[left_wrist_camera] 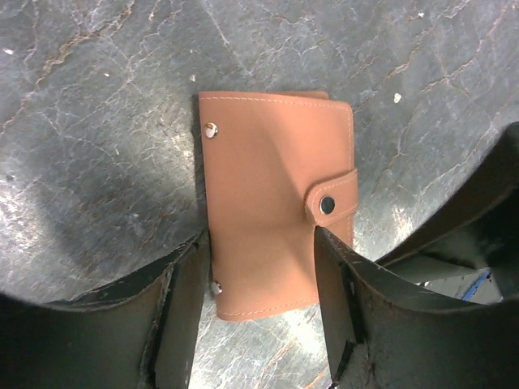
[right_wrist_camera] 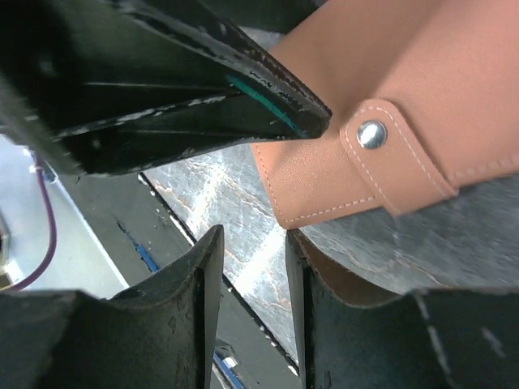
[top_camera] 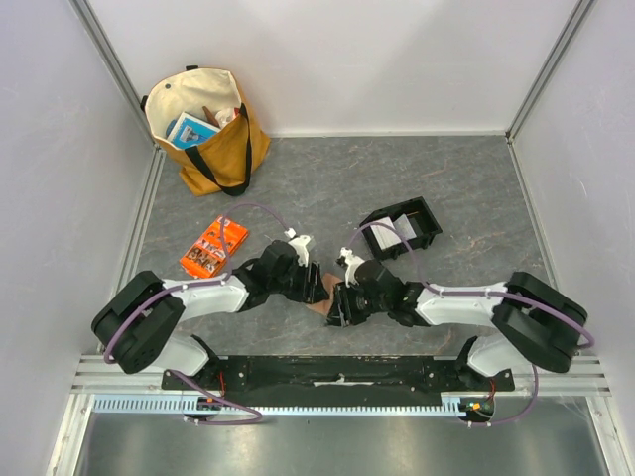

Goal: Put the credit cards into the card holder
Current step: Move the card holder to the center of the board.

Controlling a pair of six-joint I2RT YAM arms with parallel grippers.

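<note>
Closest in: left gripper [left_wrist_camera: 259, 243], jaws spread and straddling the lower half of the wallet [left_wrist_camera: 272, 162]. 1 finger sits at its left edge, the other over its right side just under the snap tab [left_wrist_camera: 332, 203], and it clamps nothing I can see. Right gripper [right_wrist_camera: 253, 239] comes in low from the opposite side, jaws narrowed to a slit with only table [right_wrist_camera: 203, 186] showing between them, so it's empty. The wallet's tab corner is just beyond its tips, and I can't tell if they touch. Wallet lies flat and closed, tab snapped, between the 2 grippers near the front edge. Cards [top_camera: 395, 230] sit in the black tray [top_camera: 427, 213], well apart. My read: step is popping the snap. Left should press down to pin the body, right should catch the tab's free edge and peel upward, not sideways, or the wallet will slide.
</note>
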